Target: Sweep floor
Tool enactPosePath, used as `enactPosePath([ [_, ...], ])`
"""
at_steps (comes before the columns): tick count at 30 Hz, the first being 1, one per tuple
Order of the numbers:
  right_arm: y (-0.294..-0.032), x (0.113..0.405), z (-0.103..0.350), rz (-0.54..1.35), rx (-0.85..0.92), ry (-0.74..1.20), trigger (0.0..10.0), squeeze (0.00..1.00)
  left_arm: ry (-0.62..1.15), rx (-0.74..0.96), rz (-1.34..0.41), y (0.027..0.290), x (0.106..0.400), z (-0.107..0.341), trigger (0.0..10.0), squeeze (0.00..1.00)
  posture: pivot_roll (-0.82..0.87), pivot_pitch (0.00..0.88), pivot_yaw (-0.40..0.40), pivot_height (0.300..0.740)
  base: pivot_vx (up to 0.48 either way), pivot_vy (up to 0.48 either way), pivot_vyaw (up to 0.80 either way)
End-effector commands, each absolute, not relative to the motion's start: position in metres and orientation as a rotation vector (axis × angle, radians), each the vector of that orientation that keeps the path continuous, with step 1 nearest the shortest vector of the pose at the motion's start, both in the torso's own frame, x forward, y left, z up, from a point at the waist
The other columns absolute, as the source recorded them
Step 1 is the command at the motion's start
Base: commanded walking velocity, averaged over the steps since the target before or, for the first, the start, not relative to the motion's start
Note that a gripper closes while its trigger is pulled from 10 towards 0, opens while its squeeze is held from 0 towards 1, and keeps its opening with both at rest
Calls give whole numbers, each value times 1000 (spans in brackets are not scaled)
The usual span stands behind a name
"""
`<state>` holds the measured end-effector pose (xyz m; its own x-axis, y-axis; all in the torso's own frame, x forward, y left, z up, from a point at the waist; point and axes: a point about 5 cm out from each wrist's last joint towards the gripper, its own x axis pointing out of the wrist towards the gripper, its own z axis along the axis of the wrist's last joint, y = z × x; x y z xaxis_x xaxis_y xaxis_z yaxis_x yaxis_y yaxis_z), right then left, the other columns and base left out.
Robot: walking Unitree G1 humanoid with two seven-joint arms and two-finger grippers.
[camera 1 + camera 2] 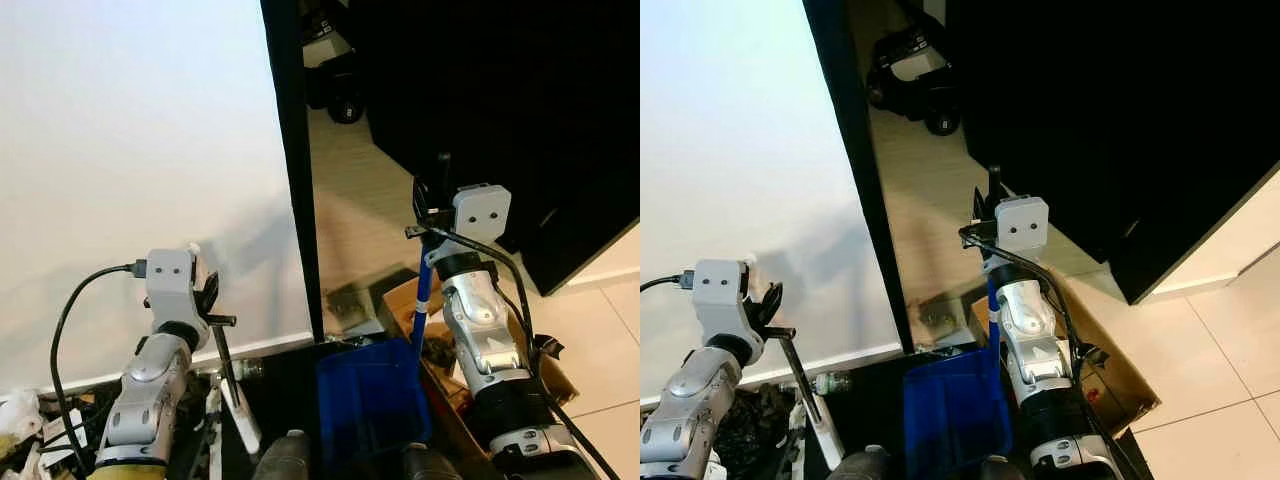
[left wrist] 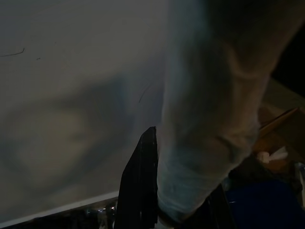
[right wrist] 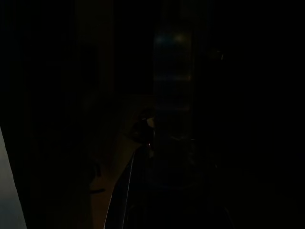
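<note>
No readable writing. Left gripper (image 1: 212, 298) fingers grip a broom handle (image 1: 232, 380); right gripper (image 1: 428, 215) grips the blue dustpan (image 1: 372, 400) handle. White wall (image 1: 130, 150) at 10 o'clock, pale tiled floor (image 1: 610, 340) at 4.

Place: a room in a home, seen from above at the foot of a wall.
Wall: plain white wall (image 1: 130, 150) from 9 to 12 o'clock, with a white skirting board (image 1: 250, 347) along its base.
Floor: pale tiles (image 1: 1230, 400) at 4 o'clock, wood-look flooring (image 1: 360, 190) at 12 o'clock beyond a black upright frame (image 1: 295, 170).
Furniture: large black panel (image 1: 520, 110) at 1 to 2 o'clock.
Household things: blue dustpan (image 1: 370, 400) at 6 o'clock, open cardboard box (image 1: 1120, 380) at 5 o'clock, clutter (image 1: 25, 425) at 8 o'clock.
</note>
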<state>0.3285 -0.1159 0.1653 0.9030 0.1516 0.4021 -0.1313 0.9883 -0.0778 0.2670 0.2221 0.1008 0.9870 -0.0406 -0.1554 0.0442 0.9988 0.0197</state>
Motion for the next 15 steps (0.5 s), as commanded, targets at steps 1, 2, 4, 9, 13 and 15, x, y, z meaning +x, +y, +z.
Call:
enactPosePath([
  [1, -115, 328, 167, 149, -40, -436, 10000, 0, 145, 29, -37, 220, 265, 103, 10000, 0, 203, 154, -2, 740, 0, 0, 0],
  [2, -115, 329, 167, 148, -33, -434, 10000, 0, 145, 30, -37, 221, 266, 103, 10000, 0, 203, 155, -2, 740, 0, 0, 0],
  [4, -115, 330, 166, 143, -22, -428, 10000, 0, 140, 34, -37, 221, 266, 104, 10000, 0, 203, 157, -1, 740, 0, 0, 0],
  [9, -116, 330, 165, 142, 21, -419, 10000, 0, 141, 32, -38, 220, 266, 104, 10000, 0, 203, 158, 0, 740, 0, 0, 0],
  [13, -113, 330, 164, 156, 38, -407, 10000, 0, 139, 20, -38, 219, 267, 105, 10000, 0, 202, 159, 2, 740, 0, 0, 0],
  [15, -113, 330, 164, 157, 30, -407, 10000, 0, 139, 21, -38, 219, 267, 105, 10000, 0, 203, 161, 2, 740, 0, 0, 0],
])
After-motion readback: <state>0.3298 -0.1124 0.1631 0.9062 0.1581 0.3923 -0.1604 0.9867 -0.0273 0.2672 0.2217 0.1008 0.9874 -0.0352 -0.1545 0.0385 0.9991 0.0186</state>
